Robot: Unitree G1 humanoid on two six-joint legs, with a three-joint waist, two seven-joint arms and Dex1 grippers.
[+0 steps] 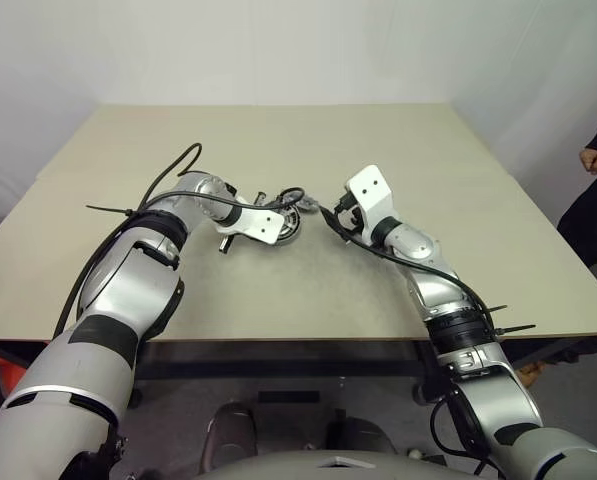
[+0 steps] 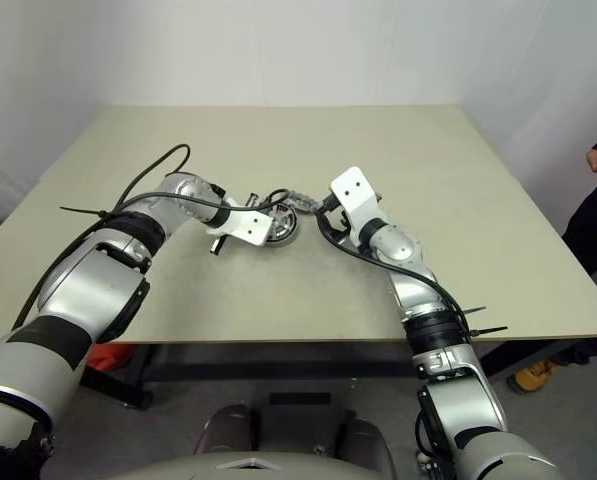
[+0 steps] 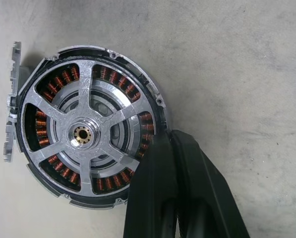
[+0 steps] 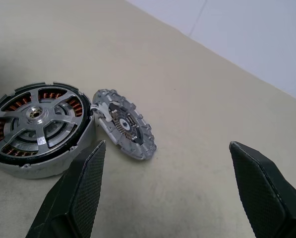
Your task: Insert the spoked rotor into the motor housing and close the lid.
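spoked rotor (image 3: pixel 83 134) in motor housing (image 3: pixel 152 94) | left gripper (image 3: pixel 170 144) at rim, closed

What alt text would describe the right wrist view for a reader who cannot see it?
On a beige table, the spoked rotor sits inside the motor housing. The lid leans tilted beside it, not yet closed, and the open right gripper points toward them.

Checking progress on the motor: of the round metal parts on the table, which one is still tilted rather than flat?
The small dark grey lid with the notched rim: it leans propped against the large copper-wound motor housing, where the shiny spoked rotor lies flat.
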